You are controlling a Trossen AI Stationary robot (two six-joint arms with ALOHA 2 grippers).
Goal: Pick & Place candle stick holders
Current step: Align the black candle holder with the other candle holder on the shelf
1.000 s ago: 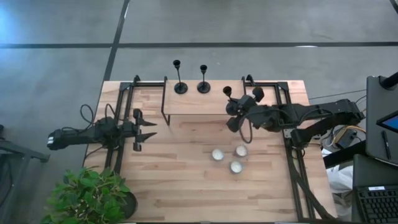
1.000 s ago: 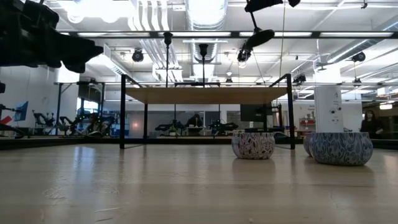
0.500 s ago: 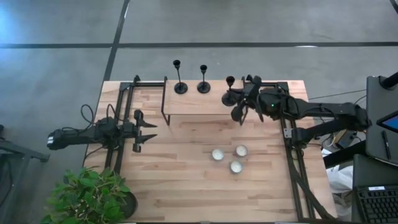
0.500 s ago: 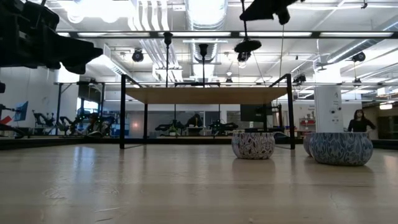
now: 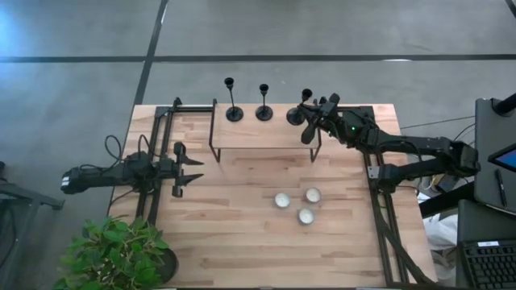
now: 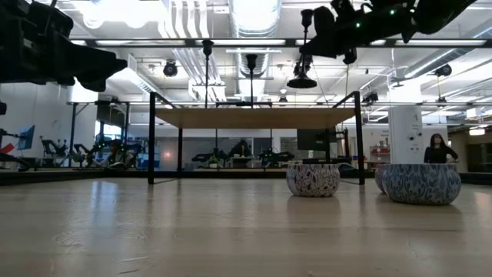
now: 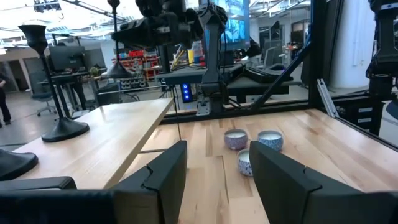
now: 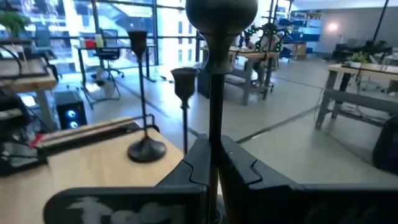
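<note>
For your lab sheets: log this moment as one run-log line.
right hand: shut on third candle holder's stem, above shelf | two candle holders: standing on shelf | left hand: waiting, table's left side

Overhead, tabletop-level and two wrist views, all sharing the raised shelf (image 5: pixel 262 129).

Open robotics lab: exposed ceiling ducts (image 6: pixel 184 31), rows of workbenches (image 8: pixel 348 93).
</note>
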